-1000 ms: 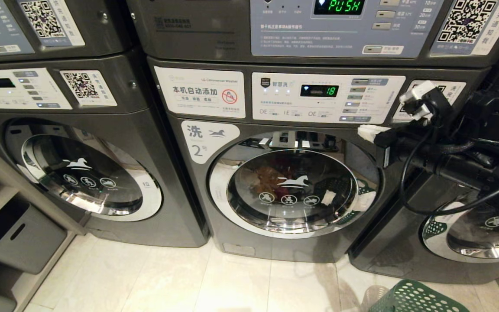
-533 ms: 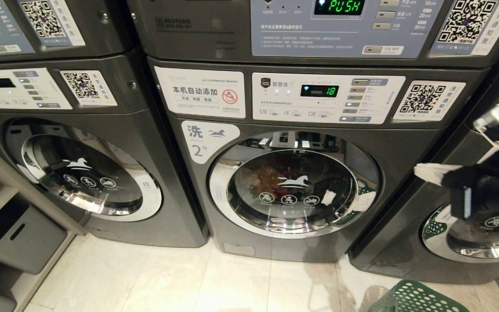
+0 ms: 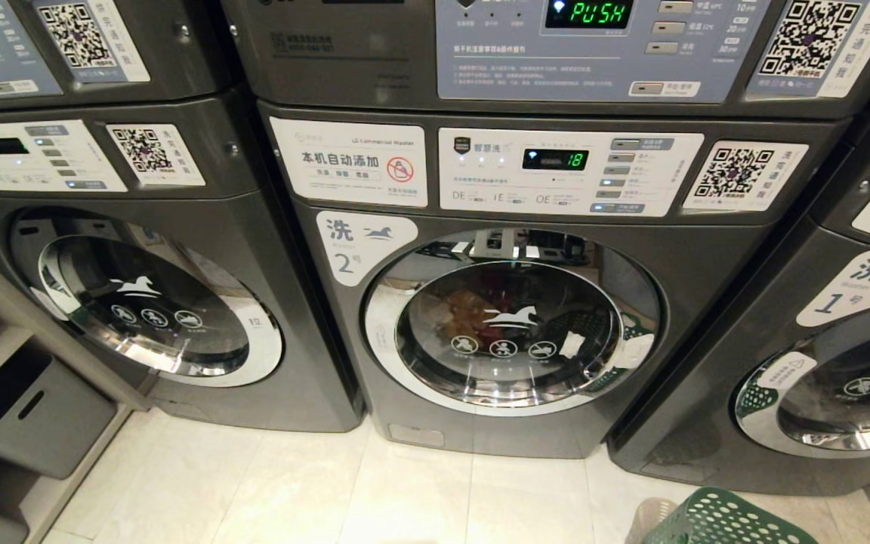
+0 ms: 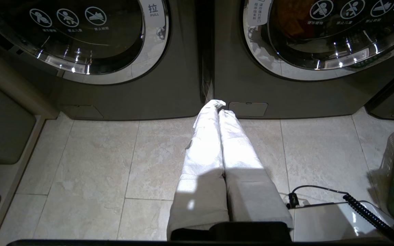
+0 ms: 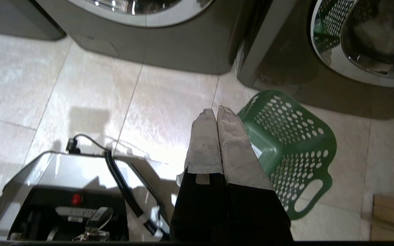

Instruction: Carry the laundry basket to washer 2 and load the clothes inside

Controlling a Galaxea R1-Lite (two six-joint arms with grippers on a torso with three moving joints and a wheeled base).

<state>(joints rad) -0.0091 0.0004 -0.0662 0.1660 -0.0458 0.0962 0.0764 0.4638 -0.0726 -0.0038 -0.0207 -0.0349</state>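
Note:
Washer 2 (image 3: 510,325) stands in the middle with its round door closed; its white label (image 3: 359,243) bears the numeral 2. Behind the glass lie the clothes (image 3: 469,308), yellow-orange and red. The green laundry basket (image 5: 292,136) sits on the floor in front of the washer to the right, with no clothes showing inside. My right gripper (image 5: 216,111) is shut on nothing and hangs over the floor beside the basket's rim. My left gripper (image 4: 217,104) is shut and empty, pointing at the floor before the gap between two washers. Neither gripper shows in the head view.
Washer 1 (image 3: 843,363) stands at the right and another grey washer (image 3: 148,302) at the left, with dryers (image 3: 593,45) stacked above. Grey bins (image 3: 27,415) fill shelves at far left. My base (image 5: 63,191) with its coiled cable lies close below the right gripper.
My right arm has swung away from washer 2's control panel, to the right, and has left the head view. The washer door and the basket have not moved.

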